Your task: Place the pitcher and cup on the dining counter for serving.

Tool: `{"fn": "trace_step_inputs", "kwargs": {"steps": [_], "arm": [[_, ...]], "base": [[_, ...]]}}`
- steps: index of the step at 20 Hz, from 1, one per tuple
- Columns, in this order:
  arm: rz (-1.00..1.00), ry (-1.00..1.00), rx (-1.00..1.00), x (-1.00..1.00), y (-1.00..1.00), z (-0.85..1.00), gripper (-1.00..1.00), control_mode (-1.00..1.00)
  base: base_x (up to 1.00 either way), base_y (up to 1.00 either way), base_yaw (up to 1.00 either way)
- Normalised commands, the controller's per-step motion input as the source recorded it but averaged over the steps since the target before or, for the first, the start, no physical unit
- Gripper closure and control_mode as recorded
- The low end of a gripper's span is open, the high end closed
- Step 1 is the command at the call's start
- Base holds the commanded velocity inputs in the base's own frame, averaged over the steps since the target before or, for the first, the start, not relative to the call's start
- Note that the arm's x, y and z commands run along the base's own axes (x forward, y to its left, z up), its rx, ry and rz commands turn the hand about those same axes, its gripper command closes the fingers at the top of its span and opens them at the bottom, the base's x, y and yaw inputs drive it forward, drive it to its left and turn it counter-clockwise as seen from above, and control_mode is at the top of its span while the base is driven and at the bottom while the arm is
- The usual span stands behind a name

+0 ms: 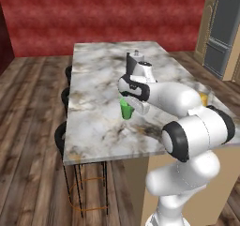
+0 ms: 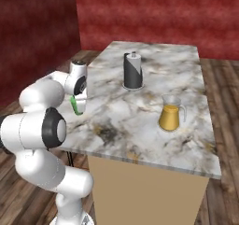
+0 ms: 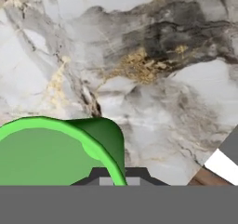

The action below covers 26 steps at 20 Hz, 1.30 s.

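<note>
The small green cup [image 1: 126,109] hangs from my gripper [image 1: 129,103], which is shut on its rim, near the left side of the dining counter [image 1: 96,79]. Whether the cup's base touches the marble I cannot tell. From the right base view the cup [image 2: 76,105] sits under the gripper [image 2: 77,100] toward the counter's [image 2: 158,70] left side. In the hand view the cup's green rim [image 3: 56,139] fills the lower left, with the gripper [image 3: 118,177] pinching its wall above the marble [image 3: 139,56]. The pitcher [image 2: 170,114] with orange-yellow liquid stands on the counter's right side, partly behind my arm [image 1: 203,98].
A black-and-white cylinder [image 2: 132,71] stands upright mid-counter, also seen past the hand [image 1: 136,56]. Black stools [image 1: 61,137] line the counter's left side. The counter's edge [image 3: 222,165] lies well away from the cup. A grey fridge [image 1: 225,28] is at the far right.
</note>
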Motion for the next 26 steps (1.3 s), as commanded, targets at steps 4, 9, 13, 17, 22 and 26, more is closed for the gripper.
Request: {"fn": "trace_step_inputs", "kwargs": {"steps": [4,9,13,17,22,26], "arm": [[0.0,0.11,0.02,0.04,-0.01,-0.58,1.0,-1.0],[0.0,0.06,0.0,0.06,0.0,-0.55,1.0,-1.0],[0.0,0.01,0.0,0.13,0.0,-0.49,1.0,-1.0],[0.0,0.0,0.0,0.03,0.0,-0.42,1.0,-1.0],[0.0,-0.08,0.0,0.0,0.0,-0.36,1.0,-1.0],[0.0,-0.08,0.0,0.04,0.0,-0.32,1.0,-1.0]], "base": [[0.0,0.0,0.0],[0.0,0.0,0.0],[0.0,0.0,0.0],[0.0,0.0,0.0],[0.0,0.0,0.0],[0.0,0.0,0.0]]}}
